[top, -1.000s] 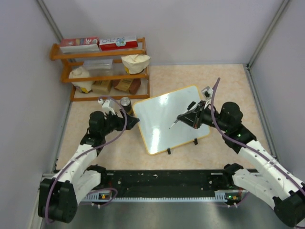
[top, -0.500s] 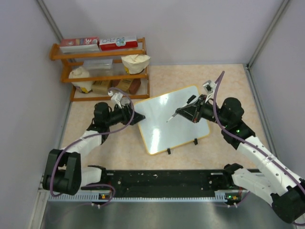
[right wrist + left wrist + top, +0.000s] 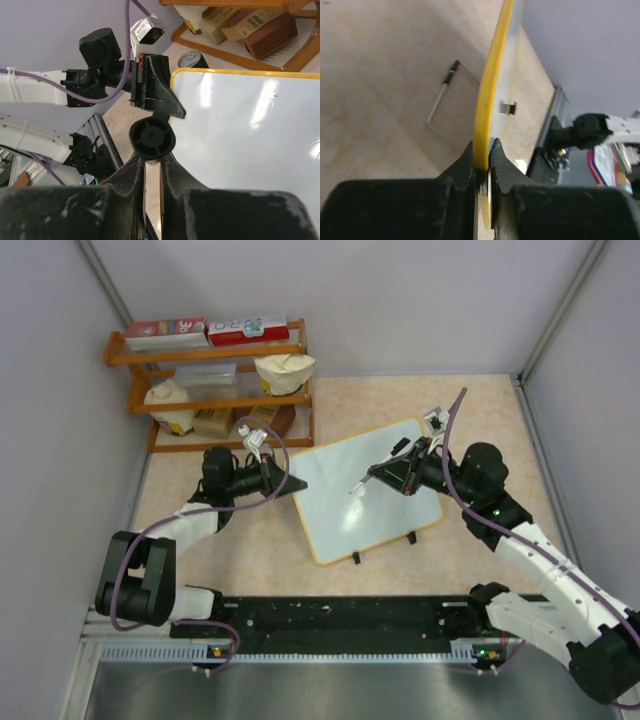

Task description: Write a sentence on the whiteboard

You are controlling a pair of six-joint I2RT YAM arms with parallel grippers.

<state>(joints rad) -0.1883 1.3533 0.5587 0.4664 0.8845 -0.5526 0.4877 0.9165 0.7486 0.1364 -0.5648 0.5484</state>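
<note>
The whiteboard stands propped at a slant at mid-table, glossy white with a yellow frame. No sentence shows on its white face. My left gripper is shut on the board's left edge, and the left wrist view shows its jaws pinching the yellow frame. My right gripper hovers over the board's upper right part, shut on a black marker whose tip points down-left, close to the surface. The marker's round black end sticks out between the right fingers, over the whiteboard.
A wooden shelf with boxes and bags stands at the back left. A drink can sits beside the board's far left corner. Two black clip feet stick out at the board's near edge. A bent wire stand props the board up from behind.
My left gripper has reached right to the board's left edge and shut on the frame. The right gripper with the marker has shifted slightly toward the back.
</note>
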